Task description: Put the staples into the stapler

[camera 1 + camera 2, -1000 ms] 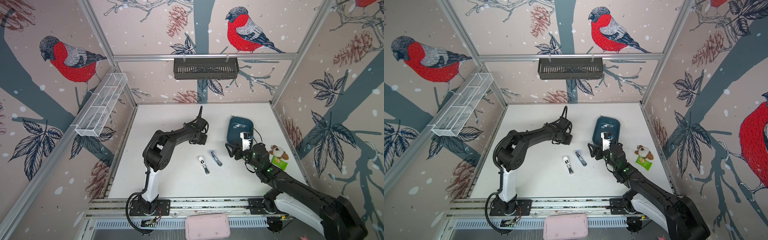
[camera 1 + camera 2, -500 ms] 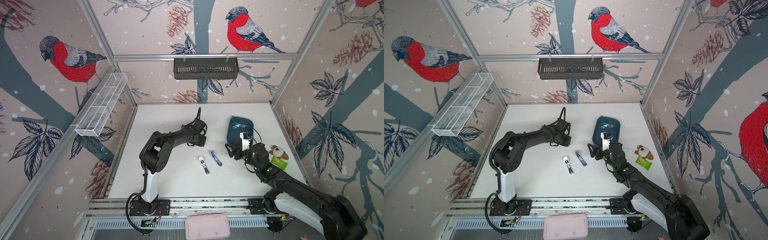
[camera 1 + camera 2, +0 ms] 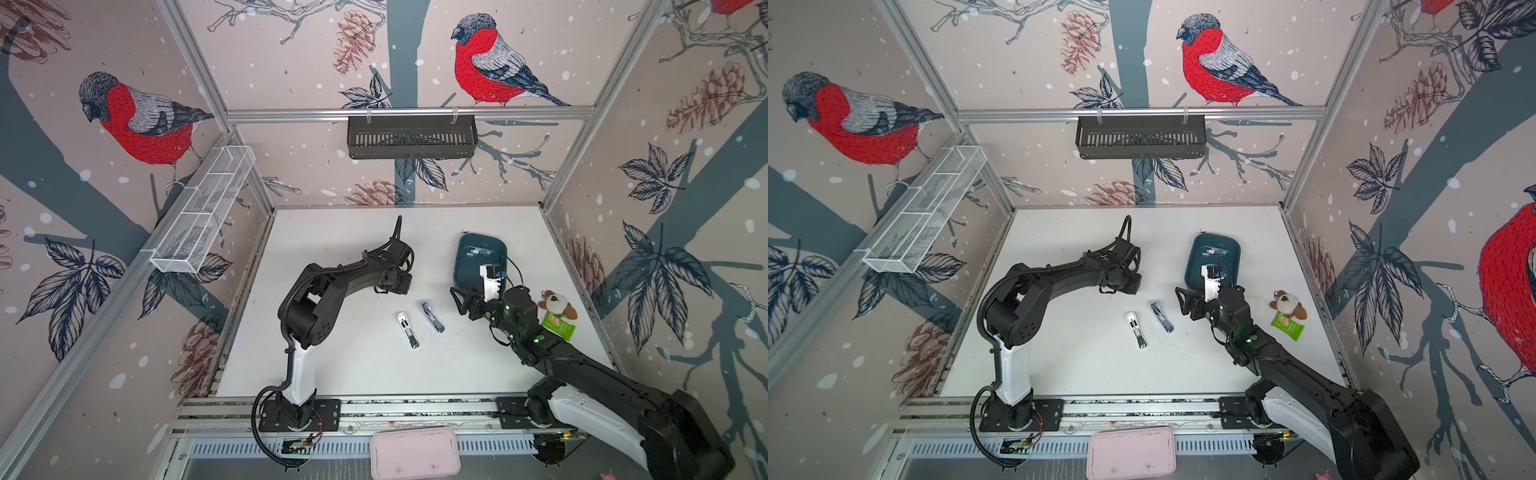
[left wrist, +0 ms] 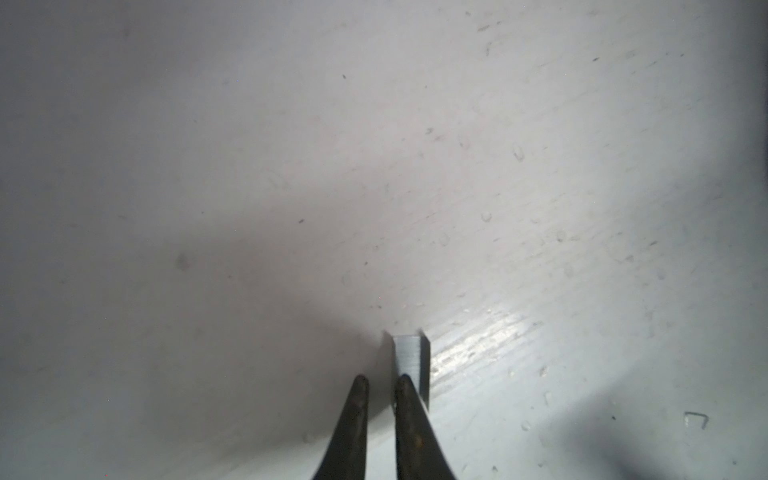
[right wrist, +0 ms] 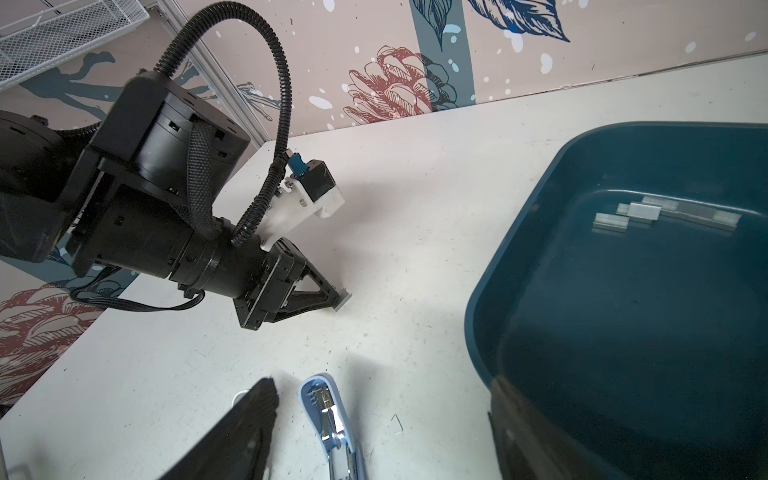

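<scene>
The staples showed in two places. One short silvery strip [image 4: 409,357] lay on the white table [image 3: 353,365] at the tip of the left gripper [image 4: 382,384], and several more strips [image 5: 646,214] lay in the far part of the dark teal tray [image 3: 467,270]. The left fingers [image 4: 405,399] stood only a slit apart, with bare table showing in the slit. The strip was not between them but ran out from behind one fingertip, and whether that tip pressed on it could not be told. This strip lay left of the tray and on the far side of the blue stapler [image 3: 432,316] and the white stapler [image 3: 407,330], which lay side by side near mid-table. The right gripper [image 5: 382,399] was spread wide and held nothing. The blue stapler's opened end lay on the table below and to the side of its fingers [image 5: 253,419], touching neither.
</scene>
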Controlling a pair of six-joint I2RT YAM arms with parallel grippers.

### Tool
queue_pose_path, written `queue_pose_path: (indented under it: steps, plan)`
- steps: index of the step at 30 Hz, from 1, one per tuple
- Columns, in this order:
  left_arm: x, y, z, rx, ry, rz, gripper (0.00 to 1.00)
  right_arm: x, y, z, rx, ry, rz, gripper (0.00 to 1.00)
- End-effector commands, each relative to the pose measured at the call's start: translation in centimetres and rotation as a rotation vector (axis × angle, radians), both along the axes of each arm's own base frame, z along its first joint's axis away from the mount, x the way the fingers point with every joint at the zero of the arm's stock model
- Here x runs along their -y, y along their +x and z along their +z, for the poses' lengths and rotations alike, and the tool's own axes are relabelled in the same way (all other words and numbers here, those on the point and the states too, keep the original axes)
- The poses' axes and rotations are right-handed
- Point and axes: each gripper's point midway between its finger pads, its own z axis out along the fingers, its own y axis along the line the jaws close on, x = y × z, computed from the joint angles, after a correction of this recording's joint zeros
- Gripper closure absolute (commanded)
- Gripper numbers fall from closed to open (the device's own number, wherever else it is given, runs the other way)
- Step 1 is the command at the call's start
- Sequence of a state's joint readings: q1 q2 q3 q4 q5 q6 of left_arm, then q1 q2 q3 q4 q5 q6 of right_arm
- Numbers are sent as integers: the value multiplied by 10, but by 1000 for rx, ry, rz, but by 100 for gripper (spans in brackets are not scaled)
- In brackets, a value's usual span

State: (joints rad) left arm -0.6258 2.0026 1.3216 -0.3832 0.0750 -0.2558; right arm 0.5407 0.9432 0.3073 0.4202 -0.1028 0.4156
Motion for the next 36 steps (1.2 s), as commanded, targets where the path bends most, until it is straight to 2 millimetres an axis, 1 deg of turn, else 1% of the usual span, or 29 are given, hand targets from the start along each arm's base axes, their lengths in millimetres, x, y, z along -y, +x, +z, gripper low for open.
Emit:
queue_pose_path:
  steps: [1, 11, 19, 25, 29, 31, 36]
  plan:
    - [-8, -20, -9, -80, 46, -12, 82, 0, 2, 6, 22, 7, -6, 19]
    - [-9, -21, -13, -89, 58, -17, 86, -1, 2, 5, 21, 3, -2, 19]
    - [-5, -16, -14, -88, 55, -23, 89, -1, 2, 6, 23, 2, -4, 19]
    - [-6, -19, -16, -95, 61, -27, 92, -1, 2, 5, 22, -2, -4, 19]
    - [-9, -23, -17, -103, 67, -26, 92, -1, 2, 5, 21, -2, -5, 19]
    - [-10, -25, -17, -104, 66, -29, 88, -1, 2, 5, 21, 0, -4, 19]
    - [-12, -27, -20, -111, 75, -31, 88, -1, 2, 5, 21, -2, -5, 19]
